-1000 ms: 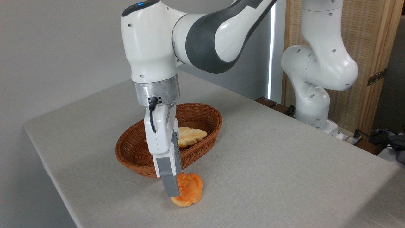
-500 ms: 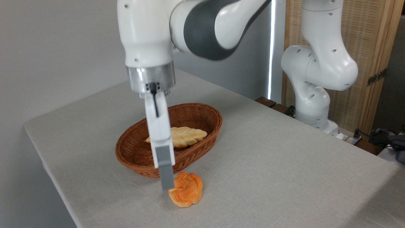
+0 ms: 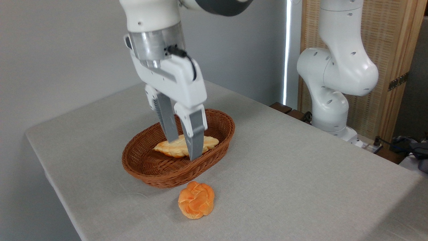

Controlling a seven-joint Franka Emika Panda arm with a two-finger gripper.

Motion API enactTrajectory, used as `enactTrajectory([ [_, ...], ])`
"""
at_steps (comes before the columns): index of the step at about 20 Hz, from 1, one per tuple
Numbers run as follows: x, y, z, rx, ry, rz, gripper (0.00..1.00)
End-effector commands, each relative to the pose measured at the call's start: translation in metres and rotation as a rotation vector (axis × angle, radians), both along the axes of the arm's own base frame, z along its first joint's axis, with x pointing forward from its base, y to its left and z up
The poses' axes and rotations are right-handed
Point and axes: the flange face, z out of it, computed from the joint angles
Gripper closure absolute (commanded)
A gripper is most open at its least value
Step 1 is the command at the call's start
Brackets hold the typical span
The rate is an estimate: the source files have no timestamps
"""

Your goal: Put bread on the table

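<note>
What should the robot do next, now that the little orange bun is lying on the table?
Probably just lift the gripper clear and stop. The bun already rests on the table, outside the basket, and nothing touches it. The gripper is open and empty above the basket, so the job looks done. The loaf in the basket need not be touched.

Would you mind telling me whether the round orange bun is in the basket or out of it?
Out. The bun lies on the table just in front of the basket, with nothing gripping it.

Orange bread (image 3: 196,204); brown basket (image 3: 157,169); grey table (image 3: 301,167)
</note>
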Motion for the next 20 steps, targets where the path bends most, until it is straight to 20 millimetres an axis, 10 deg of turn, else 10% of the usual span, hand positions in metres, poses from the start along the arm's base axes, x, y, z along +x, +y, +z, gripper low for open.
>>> enactTrajectory([
  [1,-0.004,-0.017,0.009,-0.080,0.012,0.188,0.00],
  [20,-0.014,-0.049,0.020,-0.074,-0.015,0.125,0.00],
])
